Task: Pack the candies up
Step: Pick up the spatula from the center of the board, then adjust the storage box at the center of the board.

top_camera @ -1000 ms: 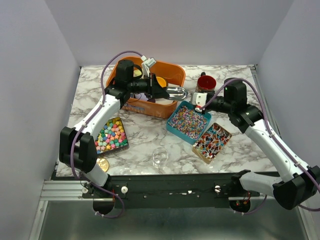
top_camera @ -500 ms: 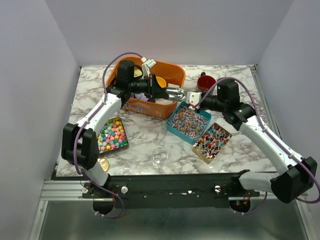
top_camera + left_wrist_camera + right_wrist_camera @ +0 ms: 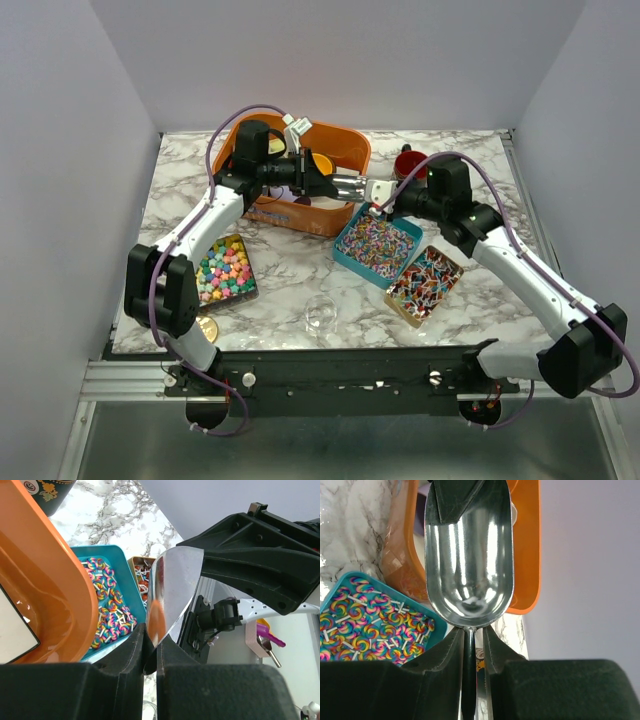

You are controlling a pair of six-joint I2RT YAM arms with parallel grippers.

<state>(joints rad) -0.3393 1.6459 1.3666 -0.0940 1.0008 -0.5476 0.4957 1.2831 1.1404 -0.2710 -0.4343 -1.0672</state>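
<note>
Near the bench's front edge lie a gold disc and a clear dish. The candies sit untouched behind them: star candies by the near-left corner, wrapped pieces right of centre, and swirl lollipops in the teal tray just beyond.

Above that tray's far corner, in front of the orange bin at the far edge, both arms meet on an empty metal scoop. The left gripper is clamped on the bowl's rim. The right gripper faces it, its fingers hugging the thin handle; whether they pinch it cannot be told.

This looks like a handover, with packing not yet begun. Next, the right arm probably needs a firm hold before the left lets go, then a dip into the lollipops.
</note>
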